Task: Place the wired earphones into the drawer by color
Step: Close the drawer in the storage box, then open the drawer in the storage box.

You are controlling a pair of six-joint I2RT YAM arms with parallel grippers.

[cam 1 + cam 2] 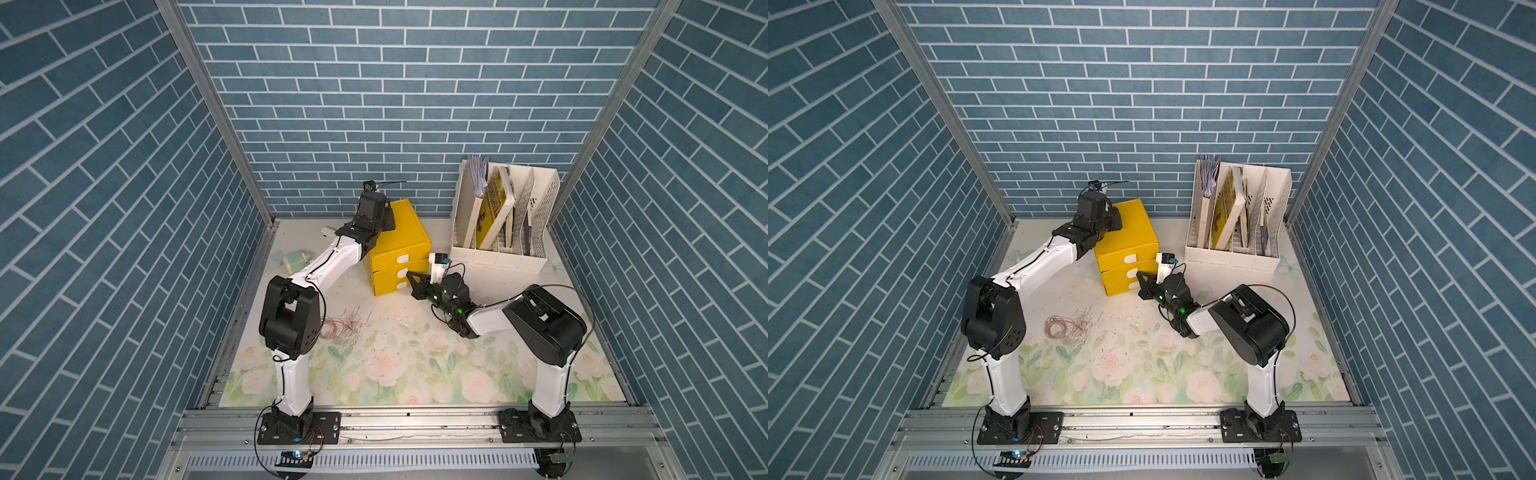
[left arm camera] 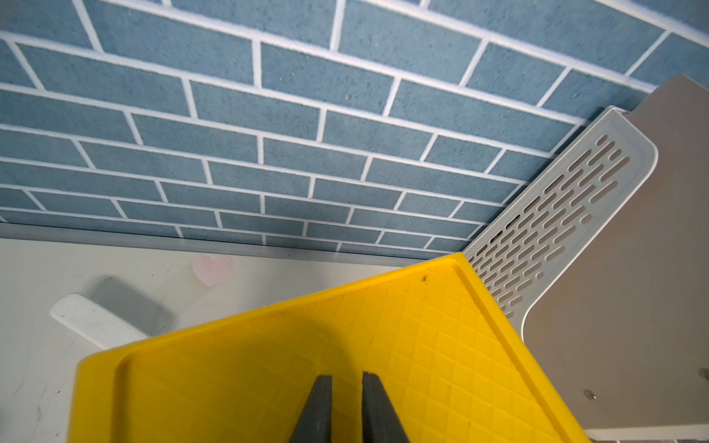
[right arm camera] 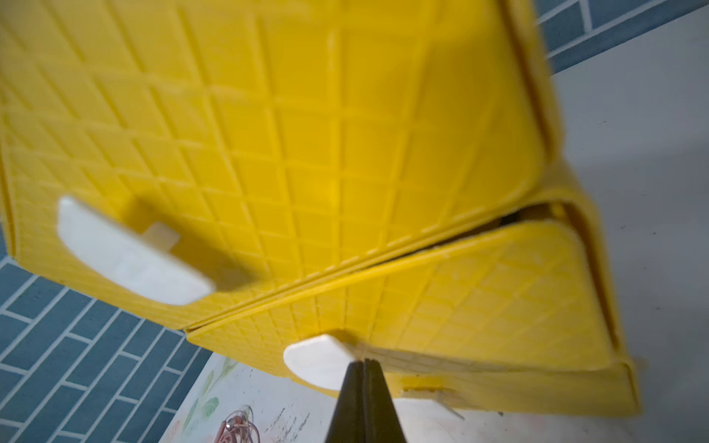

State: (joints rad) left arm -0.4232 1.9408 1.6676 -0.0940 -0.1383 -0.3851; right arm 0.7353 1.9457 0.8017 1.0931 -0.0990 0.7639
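- Claws: we are seeing right claw (image 3: 363, 364) pressed together at the tab (image 3: 310, 362) of a drawer (image 3: 479, 291), left claw (image 2: 347, 379) slightly spread over the yellow cabinet (image 2: 345, 326).
- Pinkish earphones (image 1: 1059, 327) are lying on the bench (image 1: 1133, 299), seven o'clock from it.

Both top views high overhead, whole scene, wrist cams close on yellow cabinet (image 2: 383, 337), L top, R front.

The left hand (image 2: 347, 379) is over the yellow cabinet (image 2: 422, 345), fingers (image 2: 314, 414) slightly apart; white slotted rack (image 2: 556, 214) just beside
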